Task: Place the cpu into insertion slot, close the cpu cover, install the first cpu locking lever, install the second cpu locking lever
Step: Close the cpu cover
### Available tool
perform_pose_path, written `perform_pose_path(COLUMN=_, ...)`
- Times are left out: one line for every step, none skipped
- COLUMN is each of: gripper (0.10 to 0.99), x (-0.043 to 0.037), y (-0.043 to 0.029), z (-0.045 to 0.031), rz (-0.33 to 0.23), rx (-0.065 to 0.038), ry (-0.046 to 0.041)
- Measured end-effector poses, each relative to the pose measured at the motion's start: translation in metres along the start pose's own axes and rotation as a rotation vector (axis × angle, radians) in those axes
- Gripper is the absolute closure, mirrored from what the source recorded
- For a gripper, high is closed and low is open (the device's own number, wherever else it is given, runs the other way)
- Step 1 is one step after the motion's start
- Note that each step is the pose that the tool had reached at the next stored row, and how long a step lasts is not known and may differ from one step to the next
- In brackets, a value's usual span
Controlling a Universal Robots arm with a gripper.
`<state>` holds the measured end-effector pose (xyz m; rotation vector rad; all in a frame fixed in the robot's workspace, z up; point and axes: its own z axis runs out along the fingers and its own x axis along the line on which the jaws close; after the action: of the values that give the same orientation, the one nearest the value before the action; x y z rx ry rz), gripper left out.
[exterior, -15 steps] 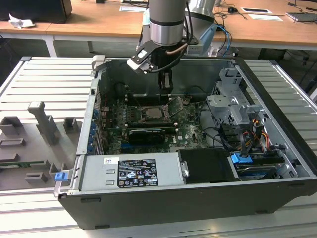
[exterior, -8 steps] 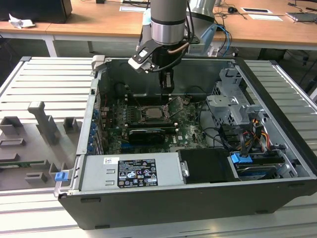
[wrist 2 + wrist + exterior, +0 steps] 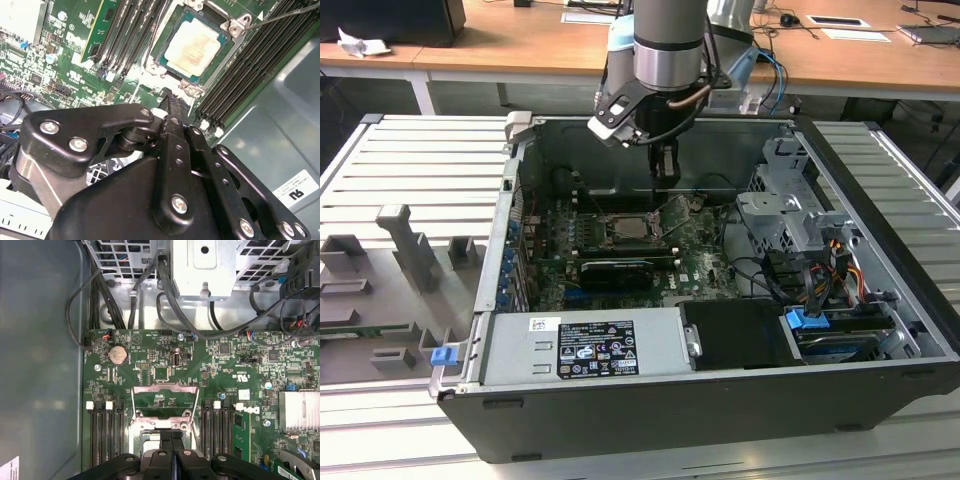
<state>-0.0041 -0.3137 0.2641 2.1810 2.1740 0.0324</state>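
Note:
The cpu [image 3: 192, 47], a small square chip with a dull silver-beige face, lies flat in the insertion slot [image 3: 151, 69] on the green board. The slot [image 3: 632, 226] sits mid-board inside the open computer case in the exterior view. The cpu cover [image 3: 165, 388], a silvery frame with a cut-out centre, stands swung up off the slot. A thin wire lever [image 3: 285, 15] runs past the slot's corner. My gripper [image 3: 665, 178] hangs just above the slot, slightly toward the case's back wall. Its black fingers [image 3: 165, 452] are pressed together, shut with nothing between them [image 3: 170, 102].
Long black memory slots [image 3: 130, 35] flank the socket on both sides. A metal drive cage [image 3: 785, 205] with cables fills the case on the exterior view's right; a labelled power supply [image 3: 585, 345] lies in front. A finned heat sink [image 3: 299, 410] sits nearby. Grey fixtures [image 3: 410, 245] stand outside the case.

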Motion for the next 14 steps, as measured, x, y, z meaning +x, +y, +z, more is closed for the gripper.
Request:
perform_pose_path(gripper=0.980, x=0.0000, y=0.0011, z=0.0000, rz=0.000, rx=0.000, ry=0.0000)
perform_pose_path(gripper=0.980, x=0.0000, y=0.0023, z=0.0001, rz=0.000, rx=0.000, ry=0.0001)
perform_pose_path(gripper=0.980, x=0.0000, y=0.0035, z=0.0002, rz=0.000, rx=0.000, ry=0.0000)
perform_pose_path(gripper=0.980, x=0.0000, y=0.0064, z=0.0004, rz=0.000, rx=0.000, ry=0.0001)
perform_pose_path(gripper=0.980, x=0.0001, y=0.0116, z=0.0006, rz=0.000, rx=0.000, ry=-0.0001)
perform_pose_path(gripper=0.980, x=0.0001, y=0.0236, z=0.0014, rz=0.000, rx=0.000, ry=0.0001)
perform_pose_path(gripper=0.980, x=0.0001, y=0.0280, z=0.0016, rz=0.000, rx=0.000, ry=0.0001)
perform_pose_path(gripper=0.980, x=0.0001, y=0.0295, z=0.0018, rz=-0.002, rx=0.000, ry=0.0001)
perform_pose_path(gripper=0.980, x=0.0002, y=0.0306, z=0.0020, rz=-0.003, rx=0.000, ry=0.0002)
perform_pose_path(gripper=0.980, x=0.0003, y=0.0312, z=0.0023, rz=-0.004, rx=0.000, ry=0.0001)
perform_pose_path(gripper=0.980, x=0.0003, y=0.0316, z=0.0027, rz=-0.005, rx=0.000, ry=0.0003)
perform_pose_path(gripper=0.980, x=0.0004, y=0.0320, z=0.0028, rz=-0.005, rx=0.000, ry=0.0002)
perform_pose_path(gripper=0.980, x=0.0004, y=0.0325, z=0.0028, rz=-0.005, rx=0.000, ry=0.0002)
perform_pose_path(gripper=0.980, x=0.0004, y=0.0332, z=0.0029, rz=-0.005, rx=0.000, ry=0.0003)
